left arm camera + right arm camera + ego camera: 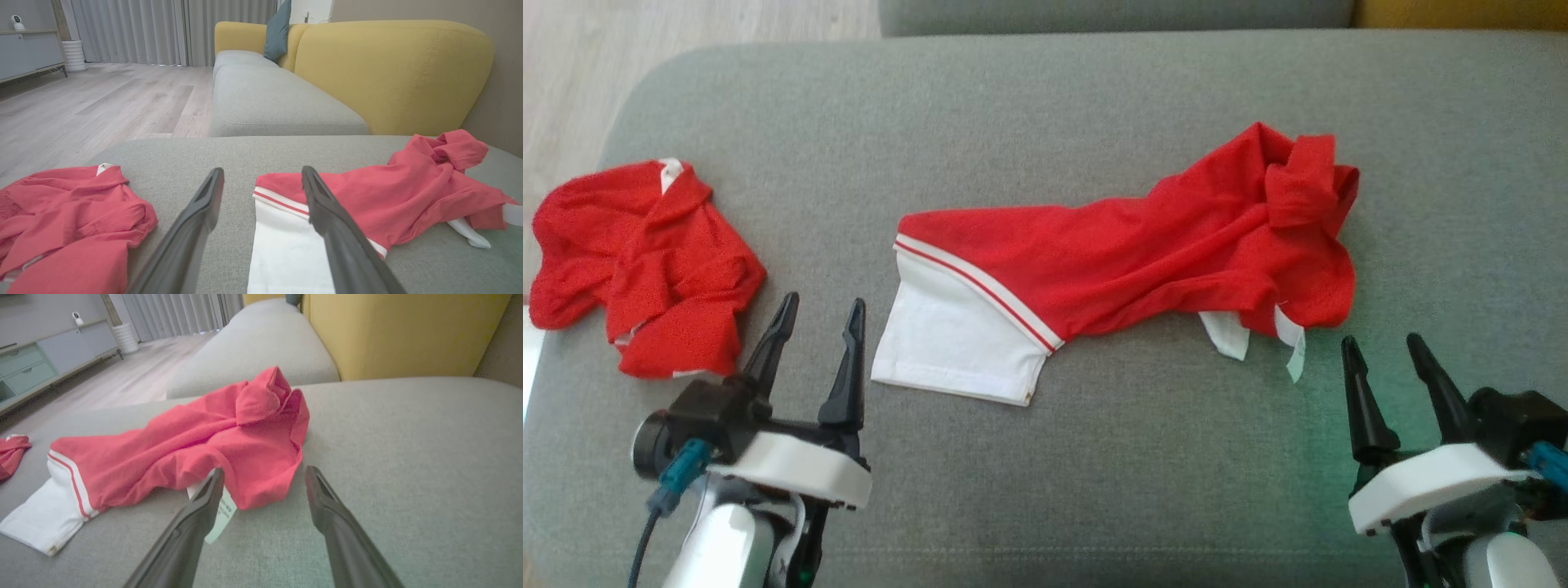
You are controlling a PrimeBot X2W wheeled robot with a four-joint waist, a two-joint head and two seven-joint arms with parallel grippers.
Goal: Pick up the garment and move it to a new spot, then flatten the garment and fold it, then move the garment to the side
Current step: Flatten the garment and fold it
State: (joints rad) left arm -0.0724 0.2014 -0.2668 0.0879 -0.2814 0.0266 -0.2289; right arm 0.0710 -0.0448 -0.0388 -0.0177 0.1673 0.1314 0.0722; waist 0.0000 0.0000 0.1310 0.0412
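We found the red-and-white garment (1127, 261) lying rumpled across the middle of the grey cushion (1045, 106). Our left gripper (822, 302) and right gripper (1382, 341) sat near its ends, fingers apart and empty. A second red garment (637, 261) lay bunched at left.

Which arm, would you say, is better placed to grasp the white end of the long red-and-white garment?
Probably left: the open left gripper sits beside the white end; the right gripper is at the red end.
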